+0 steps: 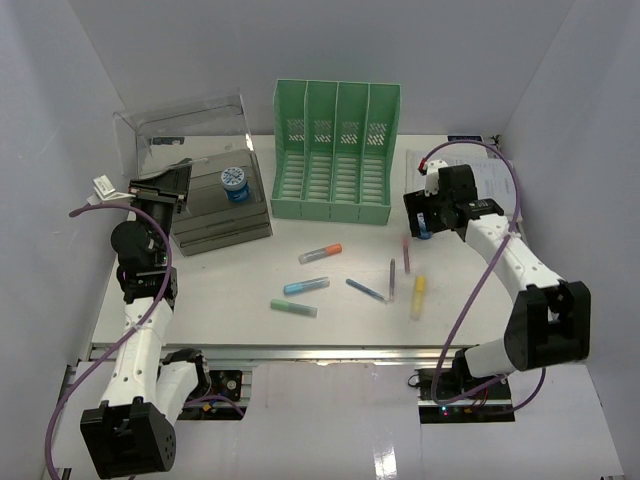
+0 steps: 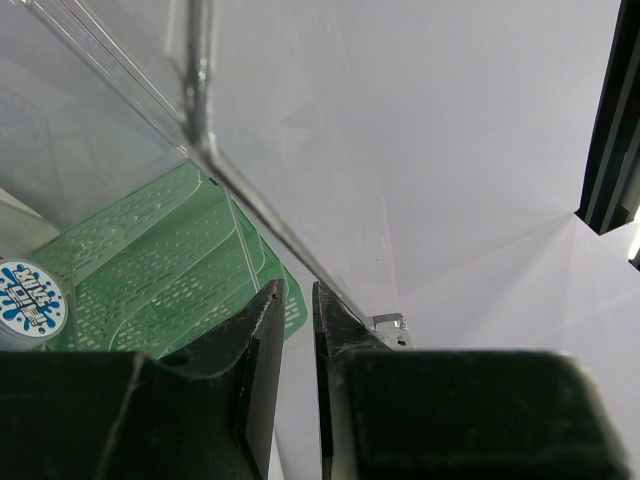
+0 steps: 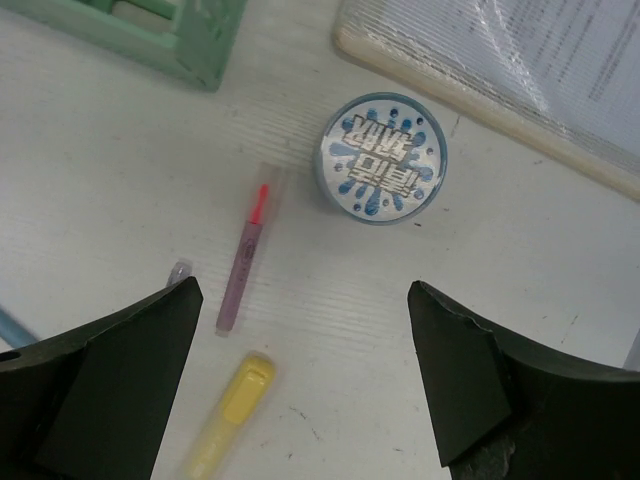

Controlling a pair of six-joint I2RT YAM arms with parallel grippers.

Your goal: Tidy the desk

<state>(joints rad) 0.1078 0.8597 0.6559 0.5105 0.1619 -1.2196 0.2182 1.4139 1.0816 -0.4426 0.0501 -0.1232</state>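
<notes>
Currently your right gripper hangs over the rear right part of the desk. Its fingers are spread wide, and a blue-labelled round jar stands upright just ahead of the gap. That spread looks chosen to straddle the jar. A matching jar sits in the clear drawer box, which suggests where this one belongs.

Your left gripper sits at the box's left front corner, close to the raised clear lid. Its fingers are drawn almost together, leaving only a slit, and nothing shows inside that slit. It may be there to keep the lid up, but you cannot confirm contact from these views.

Mind the edges around the jar:
- The paper pad lies just behind it.
- The green file rack pokes a corner in on the far left.
- A pink pen lies near the jar on the left finger's side.
- A yellow marker lies closer to the wrist.

To the right of the jar the desk is bare, so that side gives you room. A blue marker and its neighbours lie mid-desk, well apart from both arms. A carry from the jar to the box would likely pass in front of the rack and above them.
</notes>
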